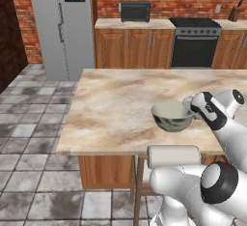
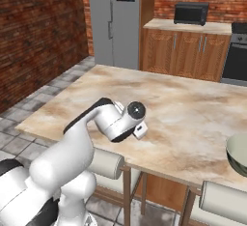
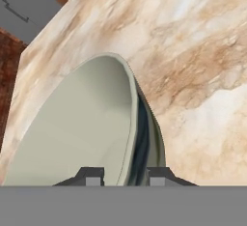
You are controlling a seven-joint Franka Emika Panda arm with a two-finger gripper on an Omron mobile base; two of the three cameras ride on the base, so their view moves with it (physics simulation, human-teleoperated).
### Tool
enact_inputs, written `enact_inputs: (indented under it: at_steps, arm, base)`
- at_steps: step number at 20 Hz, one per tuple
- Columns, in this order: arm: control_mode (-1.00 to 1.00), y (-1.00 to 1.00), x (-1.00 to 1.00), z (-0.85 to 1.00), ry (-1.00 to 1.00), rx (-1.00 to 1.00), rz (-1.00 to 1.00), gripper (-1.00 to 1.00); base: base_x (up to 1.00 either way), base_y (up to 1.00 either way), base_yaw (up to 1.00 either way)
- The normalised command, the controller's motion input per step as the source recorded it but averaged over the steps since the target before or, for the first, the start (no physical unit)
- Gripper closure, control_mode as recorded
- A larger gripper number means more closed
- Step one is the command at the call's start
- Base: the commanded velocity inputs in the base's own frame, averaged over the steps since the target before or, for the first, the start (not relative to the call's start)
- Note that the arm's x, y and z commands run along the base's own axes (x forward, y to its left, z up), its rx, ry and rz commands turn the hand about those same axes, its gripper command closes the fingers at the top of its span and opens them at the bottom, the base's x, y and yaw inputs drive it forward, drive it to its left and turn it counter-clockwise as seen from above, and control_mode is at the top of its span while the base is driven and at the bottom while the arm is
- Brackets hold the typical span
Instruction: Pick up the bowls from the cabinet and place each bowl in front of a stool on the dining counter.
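- bowl (image 1: 172, 116) sits over the dining counter (image 1: 116, 104), near its front edge, at about 4 o'clock in the left base view; whether the foot touches the stone or hangs just above, can't tell.
- hand view: gripper (image 3: 126, 176) is clamped on the bowl's rim, 1 fingertip (image 3: 91, 176) inside on the cream glaze, the other outside on the dark patterned wall. Rim pinch makes sense: wall is thin, body too wide for the jaws.
- bowl reads roughly level in the left base view, so nothing about the grip is tipping it.
- stool (image 1: 172, 156) with cream roll backrest is tucked under the counter edge directly at 6 o'clock of the bowl. Judgement: this is the placement spot, bowl lined up in front of that seat.
- right base view: a different bowl clipped at the frame's 4 o'clock edge, another roll cushion just below it at 5 o'clock, a further 1 behind the arm at 7 o'clock.
- judgement: placing step for this bowl; next is release and lift clear without dragging the rim.
- background at 12 o'clock: fridge (image 1: 61, 24), black microwave (image 1: 135, 11), oven range (image 1: 195, 41); not involved.
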Motion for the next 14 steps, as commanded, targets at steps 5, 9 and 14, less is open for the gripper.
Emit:
enact_inputs:
  at_steps: [5, 9, 14]
  arm:
    - [-1.00, -0.14, 0.09, -0.29, 0.00, 0.00, 0.00, 1.00]
    - [-1.00, -0.11, 0.04, -0.29, 0.00, 0.00, 0.00, 1.00]
    - [-1.00, -0.04, 0.18, -0.24, 0.00, 0.00, 0.00, 1.00]
  base:
    - [0.00, 0.00, 0.00]
    - [0.00, 0.00, 0.00]
    - [0.00, 0.00, 0.00]
